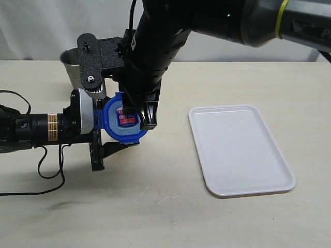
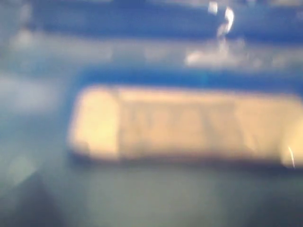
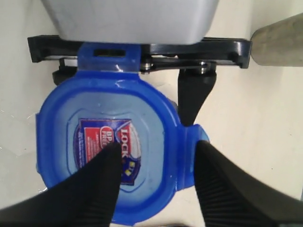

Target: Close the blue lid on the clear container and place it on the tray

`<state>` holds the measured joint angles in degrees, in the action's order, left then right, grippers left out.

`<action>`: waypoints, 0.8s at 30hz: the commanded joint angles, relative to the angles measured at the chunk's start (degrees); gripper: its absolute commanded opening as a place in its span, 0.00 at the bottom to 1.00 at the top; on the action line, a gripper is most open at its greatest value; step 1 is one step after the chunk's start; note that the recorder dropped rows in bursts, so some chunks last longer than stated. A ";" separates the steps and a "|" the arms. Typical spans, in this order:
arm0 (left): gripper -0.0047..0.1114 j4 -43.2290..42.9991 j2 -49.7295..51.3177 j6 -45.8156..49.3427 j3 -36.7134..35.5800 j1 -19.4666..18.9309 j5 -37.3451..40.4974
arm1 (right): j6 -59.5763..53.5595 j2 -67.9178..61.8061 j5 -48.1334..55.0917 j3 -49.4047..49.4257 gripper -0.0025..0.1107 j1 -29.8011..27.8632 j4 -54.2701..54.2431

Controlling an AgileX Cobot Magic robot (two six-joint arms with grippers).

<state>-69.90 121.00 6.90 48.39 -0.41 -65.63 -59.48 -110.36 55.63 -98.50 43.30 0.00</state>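
Blue lid [image 1: 129, 135] sits on clear container [image 2: 184, 125], which L hand [image 1: 115, 123] clamps. R hand [image 3: 158, 149] spread, 2 fingers straddling lid's rim. Tray [image 1: 243, 155] lies right, well apart.

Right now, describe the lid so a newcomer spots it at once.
Above the table, look left of the white tray, nearer than the grey cup. The lid there is the only bright blue thing, rounded-square with a red-and-white sticker.
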 commanded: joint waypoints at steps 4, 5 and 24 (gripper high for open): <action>0.04 0.40 -0.88 -0.52 0.38 0.44 -4.33 | 0.90 0.05 -1.74 0.53 0.57 -0.14 -0.44; 0.04 0.26 -0.88 -0.52 0.38 0.44 -4.33 | 1.44 0.05 -2.05 0.53 0.57 -0.14 0.00; 0.04 -0.73 -0.88 6.12 0.38 0.44 -4.33 | 11.71 -0.88 10.84 -10.36 0.51 -5.13 -10.70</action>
<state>-71.99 121.00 10.03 48.39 -0.41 -67.86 -49.54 -111.49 61.46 -105.80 40.35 -5.18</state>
